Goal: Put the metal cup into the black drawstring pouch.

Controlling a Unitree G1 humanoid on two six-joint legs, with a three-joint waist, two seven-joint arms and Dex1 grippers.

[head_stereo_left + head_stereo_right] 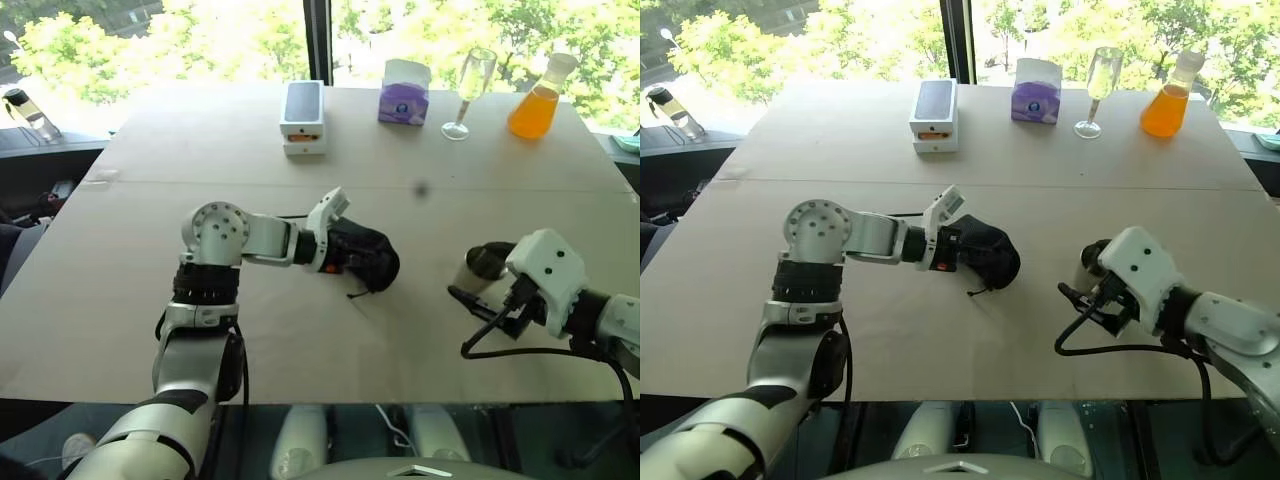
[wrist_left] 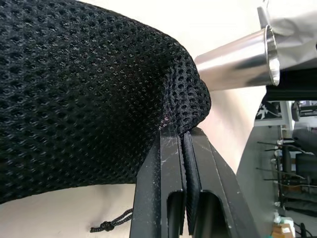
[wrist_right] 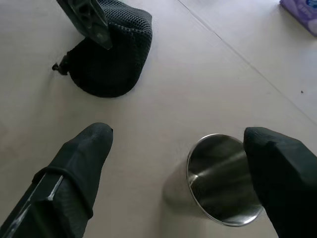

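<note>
**Cup standing upright beside spread right jaws, pouch pinched by the left**

Sunlit green trees are filling the windows behind a broad, pale tabletop (image 1: 200,140) with a thin seam running across it. Along its far edge are sitting a white-and-black phone box (image 1: 303,117), a purple tissue box (image 1: 404,92), a tall clear stemmed glass (image 1: 470,90) and a flask of orange liquid (image 1: 538,100).

Near the middle of the tabletop, the black drawstring pouch (image 1: 365,258) is lying on its side as a rounded mesh lump, its long axis running roughly left to right, with a thin knotted cord (image 3: 60,66) trailing from its near side. The left gripper (image 2: 183,144) is pinching a fold of the pouch's mesh, its jaws pressed together on the fabric.

Well to the right of the pouch, the metal cup (image 3: 223,181) is standing upright on the tabletop, long axis vertical, open mouth facing up and narrower base down. The right gripper (image 3: 183,168) is hovering at the cup with its jaws spread wide; one finger (image 3: 282,173) is sitting right beside the rim, the other (image 3: 79,168) well clear of it.
</note>
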